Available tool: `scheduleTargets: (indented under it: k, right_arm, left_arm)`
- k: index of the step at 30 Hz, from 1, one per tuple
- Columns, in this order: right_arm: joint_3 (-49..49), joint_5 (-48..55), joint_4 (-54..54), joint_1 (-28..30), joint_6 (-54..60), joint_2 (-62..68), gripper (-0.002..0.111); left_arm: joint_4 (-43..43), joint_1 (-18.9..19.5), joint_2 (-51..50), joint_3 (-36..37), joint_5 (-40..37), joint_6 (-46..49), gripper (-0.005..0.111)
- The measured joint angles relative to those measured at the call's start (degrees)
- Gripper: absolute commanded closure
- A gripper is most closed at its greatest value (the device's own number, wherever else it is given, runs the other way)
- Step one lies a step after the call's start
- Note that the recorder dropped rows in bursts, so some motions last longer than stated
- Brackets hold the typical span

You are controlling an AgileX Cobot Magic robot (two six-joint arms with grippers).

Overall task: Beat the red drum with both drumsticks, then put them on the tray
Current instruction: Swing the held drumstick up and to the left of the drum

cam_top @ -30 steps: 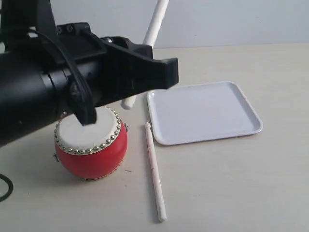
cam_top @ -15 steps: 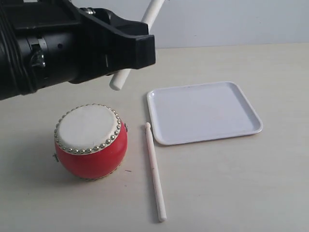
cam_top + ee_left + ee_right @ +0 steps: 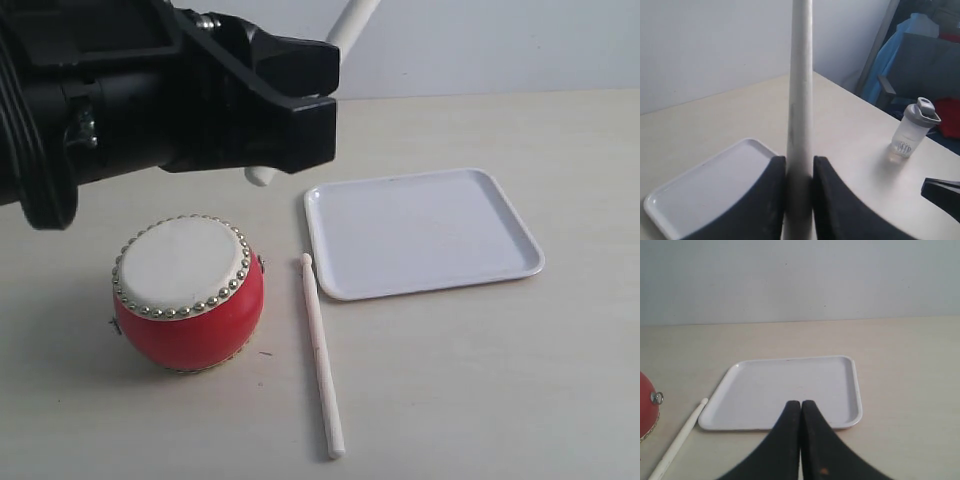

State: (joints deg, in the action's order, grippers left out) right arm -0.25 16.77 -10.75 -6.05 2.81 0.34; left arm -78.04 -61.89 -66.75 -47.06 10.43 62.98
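Note:
The red drum stands on the table at the left, its off-white skin uncovered; its side also shows in the right wrist view. My left gripper hangs above and behind the drum, shut on one drumstick. That stick's lower tip is in the air beyond the drum. The other drumstick lies on the table between the drum and the white tray. My right gripper is shut on nothing, low in front of the tray.
A clear shaker bottle with a grey lid stands on the table beyond the tray. Past the table's far edge is a chair with blue cloth. The left arm's black body fills the upper left of the exterior view.
My left arm has lifted off the drum and swung up and to the right with its drumstick, uncovering the drum skin. The stick on the table, the tray and the drum have not moved.

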Motion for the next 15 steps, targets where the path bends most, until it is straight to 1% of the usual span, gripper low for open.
scheduleTargets:
  k: [1,4,10,11,15]
  right_arm:
    - [0.0,0.0,0.0,0.0,0.0,0.0,0.108]
    - [0.0,0.0,0.0,0.0,0.0,0.0,0.108]
    - [0.0,0.0,0.0,0.0,0.0,0.0,0.108]
    - [0.0,0.0,0.0,0.0,0.0,0.0,0.108]
    - [0.0,0.0,0.0,0.0,0.0,0.0,0.108]
  left_arm:
    - [1.3,0.0,0.0,0.0,-0.4,-1.3,0.107]
    - [9.9,0.0,0.0,0.0,-1.5,-9.4,0.107]
    - [36.2,0.0,0.0,0.0,-3.5,-34.1,0.107]
    - [41.8,0.0,0.0,0.0,-3.9,-39.1,0.107]
    - [57.3,0.0,0.0,0.0,-4.9,-53.5,0.107]
